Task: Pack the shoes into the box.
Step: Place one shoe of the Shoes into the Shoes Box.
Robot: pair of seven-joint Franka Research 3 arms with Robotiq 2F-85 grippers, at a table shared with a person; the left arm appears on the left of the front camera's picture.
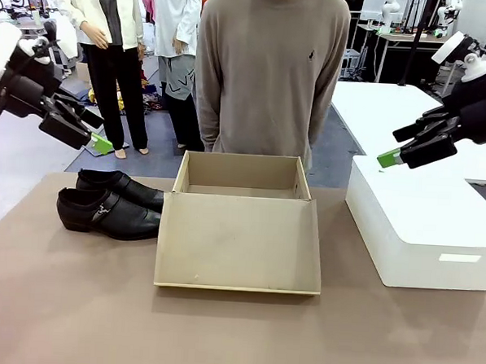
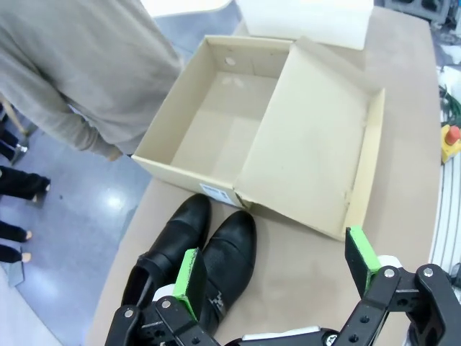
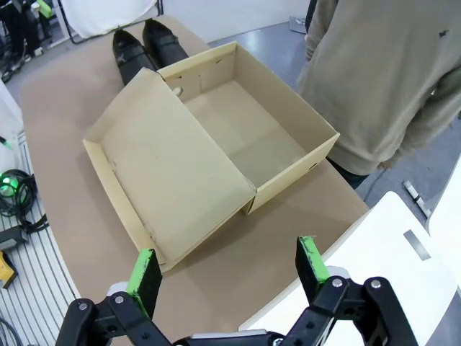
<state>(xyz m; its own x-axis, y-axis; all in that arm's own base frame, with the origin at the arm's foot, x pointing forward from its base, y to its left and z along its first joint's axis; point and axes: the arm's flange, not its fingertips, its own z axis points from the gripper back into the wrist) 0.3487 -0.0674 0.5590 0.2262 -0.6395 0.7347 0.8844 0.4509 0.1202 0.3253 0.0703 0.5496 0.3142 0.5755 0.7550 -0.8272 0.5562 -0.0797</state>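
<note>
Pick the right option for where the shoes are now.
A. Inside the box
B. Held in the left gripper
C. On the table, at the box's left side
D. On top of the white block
C: both shoes stand side by side on the table, just left of the open box, with nothing gripping them.

No text is showing clearly enough to read. The box [image 2: 173, 171] is carrying a small white label [image 2: 216, 193] on its end wall, the print too small to make out. The sweater [image 1: 269, 77] is bearing a tiny dark emblem [image 1: 305, 45] without legible letters.
</note>
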